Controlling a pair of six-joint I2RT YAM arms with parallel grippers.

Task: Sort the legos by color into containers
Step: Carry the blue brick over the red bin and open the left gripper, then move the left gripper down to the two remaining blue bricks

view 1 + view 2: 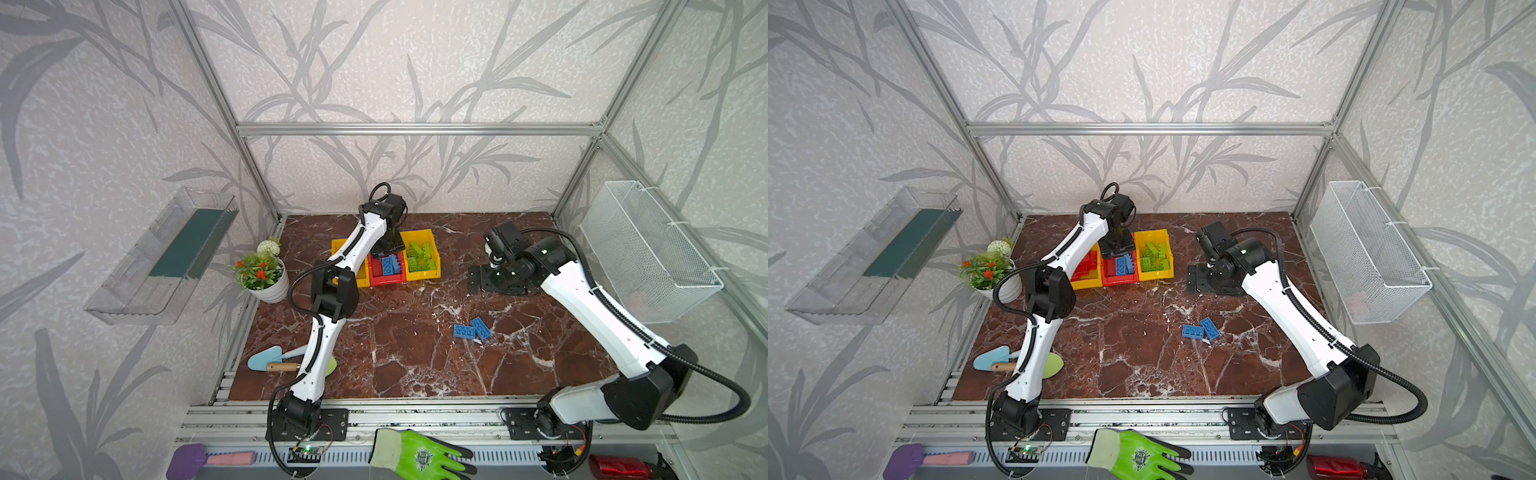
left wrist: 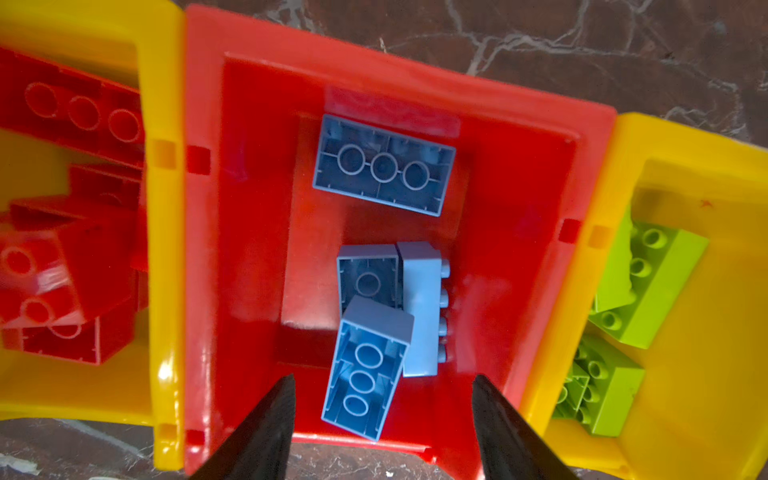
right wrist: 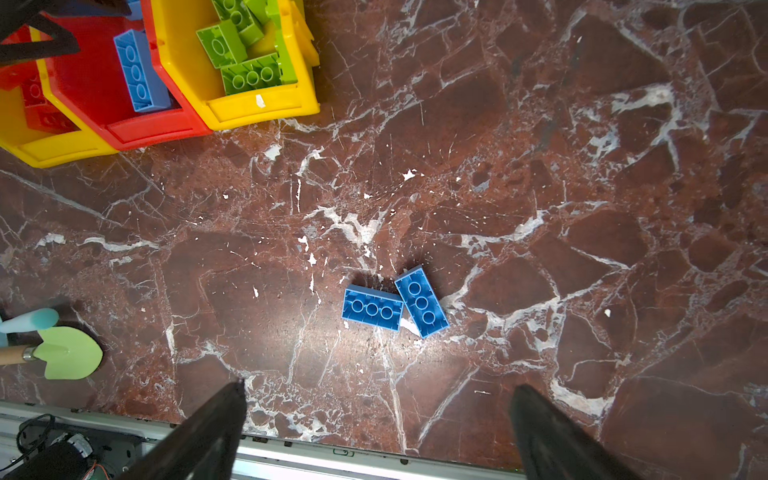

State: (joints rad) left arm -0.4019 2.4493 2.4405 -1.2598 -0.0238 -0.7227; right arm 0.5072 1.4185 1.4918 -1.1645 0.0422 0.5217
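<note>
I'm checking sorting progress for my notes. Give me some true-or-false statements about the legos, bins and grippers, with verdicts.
1. Two blue legos lie loose on the table. True.
2. The red bin holds green legos. False: it holds blue ones.
3. The right gripper grips a brick. False: its jaws are open and empty.
4. Green legos sit in a yellow bin. True.
5. The left gripper hangs over the red bin, jaws open. True.

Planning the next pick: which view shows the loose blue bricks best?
Right wrist view: the loose blue bricks lie unobstructed, undersides up. Both top views show them small; the left wrist view misses them.
</note>
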